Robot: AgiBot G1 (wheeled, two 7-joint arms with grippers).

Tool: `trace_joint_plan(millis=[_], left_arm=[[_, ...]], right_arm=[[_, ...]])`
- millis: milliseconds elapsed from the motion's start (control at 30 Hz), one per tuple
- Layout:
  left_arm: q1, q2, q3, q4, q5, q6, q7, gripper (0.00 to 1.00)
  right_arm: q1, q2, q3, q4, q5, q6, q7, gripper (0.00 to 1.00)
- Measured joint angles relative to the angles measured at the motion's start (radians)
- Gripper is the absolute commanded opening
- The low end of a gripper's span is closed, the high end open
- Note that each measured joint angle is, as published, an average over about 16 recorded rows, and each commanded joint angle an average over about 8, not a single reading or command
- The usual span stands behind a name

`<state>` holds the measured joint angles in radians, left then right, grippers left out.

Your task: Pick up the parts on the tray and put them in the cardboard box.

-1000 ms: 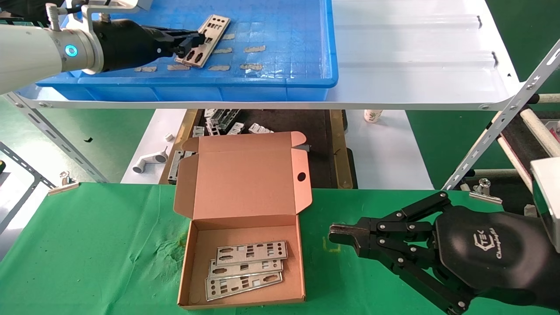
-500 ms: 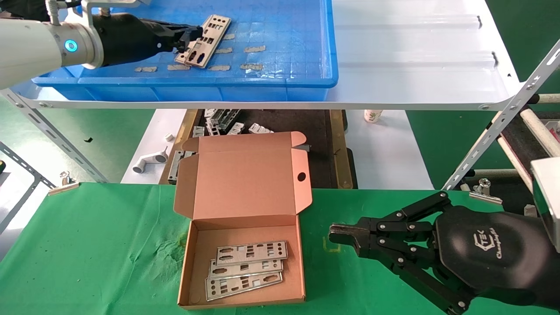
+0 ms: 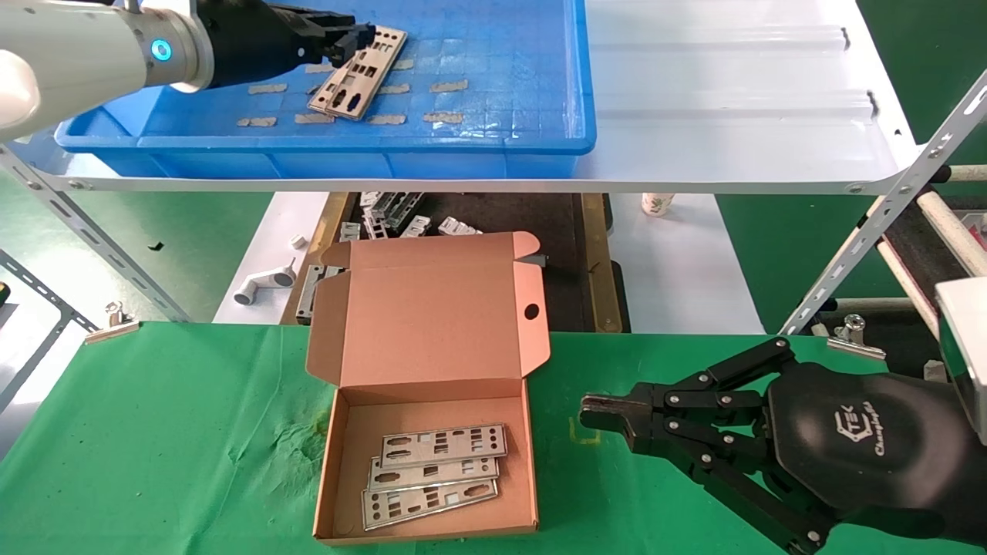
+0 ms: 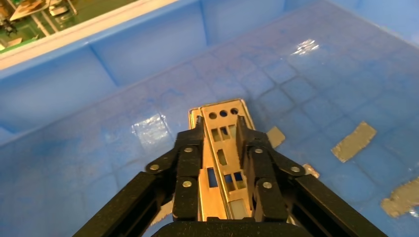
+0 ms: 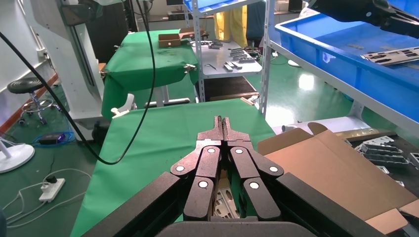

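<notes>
Blue tray on shelf | left gripper straddling plate, fingers parted | right gripper idling clenched beside box

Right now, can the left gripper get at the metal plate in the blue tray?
Probably yes. The left gripper is already inside the tray, its open fingers straddling the plate. Another plate sits right by that part. The right gripper is parked over the green table, beside the cardboard box.
</notes>
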<state>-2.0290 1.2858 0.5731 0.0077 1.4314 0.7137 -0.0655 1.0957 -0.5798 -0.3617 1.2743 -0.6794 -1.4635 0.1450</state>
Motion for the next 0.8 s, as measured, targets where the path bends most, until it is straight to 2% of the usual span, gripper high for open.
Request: trace_joint_plan(millis=[700,800], left_arm=[[0.002,0.059,0.045,0.000,0.067,-0.073,-0.082,1.00],[0.008,0.060,0.050,-0.010,0.074,-0.079,-0.098,0.77]], right_arm=[[0.000,0.000,0.000,0.000,0.000,0.000,0.000,0.00],[0.000,0.000,0.000,0.000,0.000,0.000,0.000,0.00]])
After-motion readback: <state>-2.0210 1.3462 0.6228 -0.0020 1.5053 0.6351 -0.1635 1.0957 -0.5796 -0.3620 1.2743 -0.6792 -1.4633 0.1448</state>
